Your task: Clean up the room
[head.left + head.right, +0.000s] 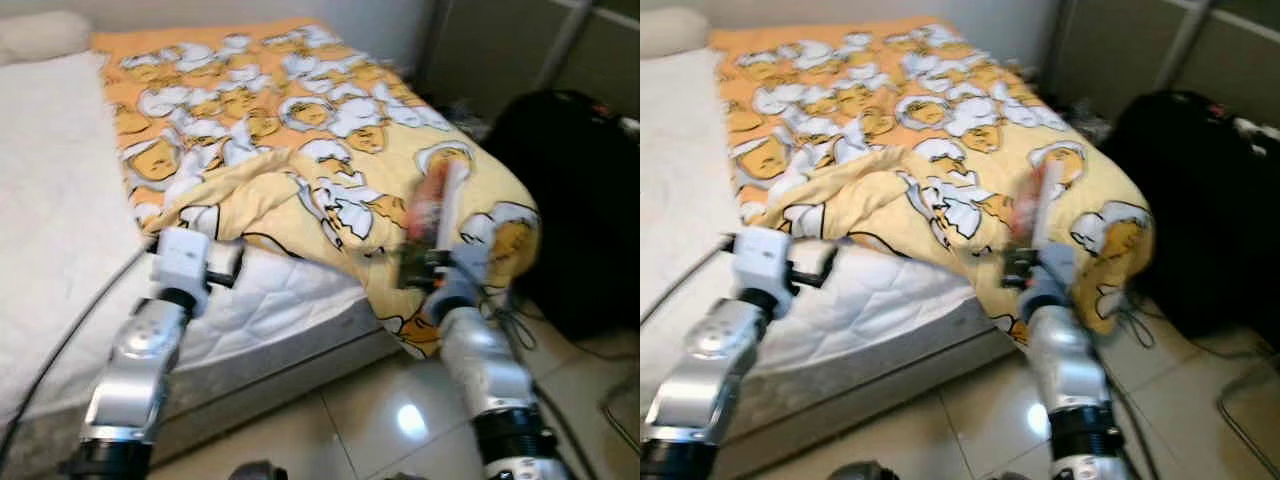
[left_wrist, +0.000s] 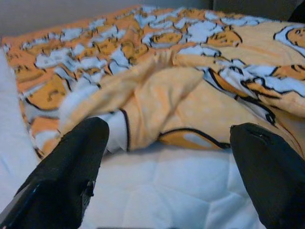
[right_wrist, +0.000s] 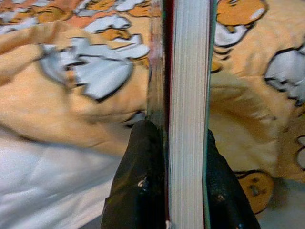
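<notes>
Beside a bed (image 1: 60,200) with a white quilted mattress, we stood on a glossy tiled floor (image 1: 370,410). Across the bed lay a rumpled yellow-and-orange blanket (image 1: 300,130) printed with white cartoon figures, its corner hanging over the foot of the bed toward the floor. To our right, a large black bag (image 1: 570,190) sat on the floor.

Our right end effector (image 3: 174,164) was clamped on a book (image 3: 188,95), one black finger pressed to each cover, the pale page edges facing the wrist camera. We held the book upright above the blanket's drooping corner, near the edge of the bed; it looked blurred in the head views.

Our left end effector (image 2: 167,157) hovered low over the bare mattress, its two fingers spread wide apart, pointing at the blanket's folded edge just ahead.
</notes>
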`<state>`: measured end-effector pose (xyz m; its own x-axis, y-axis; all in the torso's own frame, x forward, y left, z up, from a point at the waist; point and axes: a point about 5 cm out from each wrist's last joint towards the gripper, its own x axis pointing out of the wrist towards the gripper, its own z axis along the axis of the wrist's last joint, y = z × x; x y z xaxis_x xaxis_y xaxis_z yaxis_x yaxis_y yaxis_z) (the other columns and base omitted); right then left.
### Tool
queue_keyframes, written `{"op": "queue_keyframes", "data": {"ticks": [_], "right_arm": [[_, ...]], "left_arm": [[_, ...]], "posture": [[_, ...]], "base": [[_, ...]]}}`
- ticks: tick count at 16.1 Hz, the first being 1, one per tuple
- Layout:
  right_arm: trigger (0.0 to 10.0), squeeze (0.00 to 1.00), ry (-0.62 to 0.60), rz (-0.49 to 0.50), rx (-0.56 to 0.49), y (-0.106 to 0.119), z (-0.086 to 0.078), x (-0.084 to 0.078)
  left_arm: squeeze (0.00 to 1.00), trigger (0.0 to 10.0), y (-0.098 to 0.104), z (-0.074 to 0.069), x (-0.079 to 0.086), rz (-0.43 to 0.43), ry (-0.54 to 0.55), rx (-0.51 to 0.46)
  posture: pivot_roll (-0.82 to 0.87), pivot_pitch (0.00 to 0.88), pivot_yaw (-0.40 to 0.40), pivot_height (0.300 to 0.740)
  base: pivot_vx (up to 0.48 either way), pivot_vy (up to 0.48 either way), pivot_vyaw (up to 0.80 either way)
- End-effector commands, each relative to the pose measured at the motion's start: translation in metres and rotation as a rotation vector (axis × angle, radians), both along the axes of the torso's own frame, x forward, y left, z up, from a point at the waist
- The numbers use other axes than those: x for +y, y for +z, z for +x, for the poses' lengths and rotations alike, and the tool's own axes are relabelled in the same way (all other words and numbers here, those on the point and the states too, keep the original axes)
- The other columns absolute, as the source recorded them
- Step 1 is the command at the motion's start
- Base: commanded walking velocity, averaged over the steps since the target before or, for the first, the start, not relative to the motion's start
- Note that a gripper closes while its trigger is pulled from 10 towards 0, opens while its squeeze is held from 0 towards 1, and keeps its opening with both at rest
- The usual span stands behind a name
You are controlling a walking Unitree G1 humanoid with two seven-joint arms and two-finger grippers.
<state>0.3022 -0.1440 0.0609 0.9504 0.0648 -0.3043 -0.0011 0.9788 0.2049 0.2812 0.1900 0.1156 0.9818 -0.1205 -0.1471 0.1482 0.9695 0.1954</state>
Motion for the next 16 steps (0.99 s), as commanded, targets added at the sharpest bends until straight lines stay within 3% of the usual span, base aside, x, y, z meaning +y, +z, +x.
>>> {"op": "queue_keyframes", "data": {"ticks": [1,16], "right_arm": [[10.0,0.00,-0.022,-0.021,-0.050,0.0118,0.0061,-0.0095],[10.0,0.00,0.000,-0.044,-0.063,0.0149,0.0082,-0.0093]], "left_arm": [[0.00,10.0,0.0001,0.0019,-0.0072,-0.008,-0.015,0.000],[0.00,10.0,0.0003,0.0039,-0.0081,-0.015,-0.002,-0.009]], "posture": [[0.04,0.000,-0.012,0.740],[0.04,0.000,-0.018,0.740]], "base": [[0.000,0.409,0.00],[0.000,0.416,0.00]]}}
